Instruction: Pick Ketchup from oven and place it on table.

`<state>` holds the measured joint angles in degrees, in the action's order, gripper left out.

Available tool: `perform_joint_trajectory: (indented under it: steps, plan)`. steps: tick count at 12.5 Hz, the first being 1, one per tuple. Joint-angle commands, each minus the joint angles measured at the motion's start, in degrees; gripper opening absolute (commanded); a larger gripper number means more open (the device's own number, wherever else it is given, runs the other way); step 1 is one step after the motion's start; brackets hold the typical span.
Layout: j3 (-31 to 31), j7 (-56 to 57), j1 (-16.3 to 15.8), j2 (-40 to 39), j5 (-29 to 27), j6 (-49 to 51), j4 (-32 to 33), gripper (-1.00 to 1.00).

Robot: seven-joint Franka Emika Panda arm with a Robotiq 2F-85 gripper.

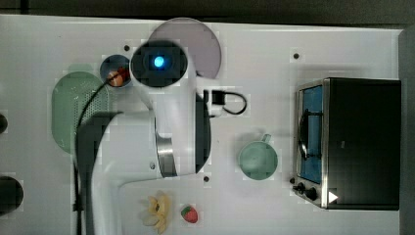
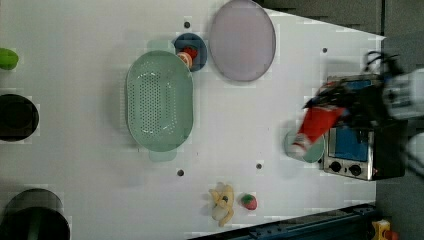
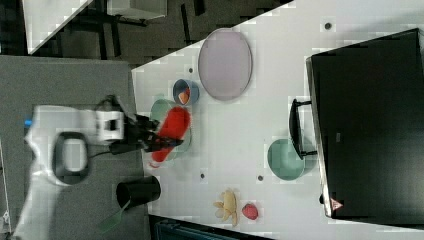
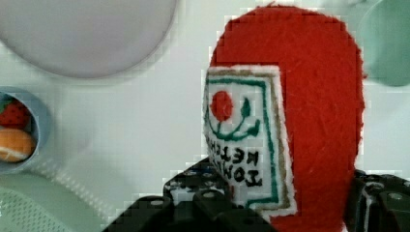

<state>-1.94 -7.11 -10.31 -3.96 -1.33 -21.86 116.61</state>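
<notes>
Gripper [image 4: 285,212] pinching Ketchup [image 4: 309,96] aloft; plate [image 4: 82,34], bowl [image 4: 19,130] below.

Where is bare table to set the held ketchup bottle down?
The red felt ketchup bottle could go on the white tabletop between the pale-green perforated colander and the green mug, below the round pale-purple plate in the left view. It is crowded beside the small blue bowl and the black toaster oven.

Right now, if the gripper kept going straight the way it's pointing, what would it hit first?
The gripper points down, shut on the Ketchup; the bottle's cap end would probably meet bare white table first, beside the purple plate, though depth is unclear.
</notes>
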Motion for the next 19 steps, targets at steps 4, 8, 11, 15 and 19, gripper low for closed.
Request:
perform_joint_trajectory:
  steps: [4, 8, 11, 15, 19]
  plan:
    - [-4.2, -3.2, 3.6, -8.1, -0.6, -21.6, 12.8, 0.29]
    - [-4.5, -3.2, 3.6, -14.9, -0.6, -28.6, 13.6, 0.35]
    - [-4.9, -3.2, 3.5, -16.2, -0.6, -31.9, 13.6, 0.97]
    - [-5.1, -3.4, 3.5, -8.6, -0.6, -30.7, 12.2, 1.00]
    - [-5.4, -3.4, 3.5, 4.2, -0.6, -14.4, 5.5, 1.00]
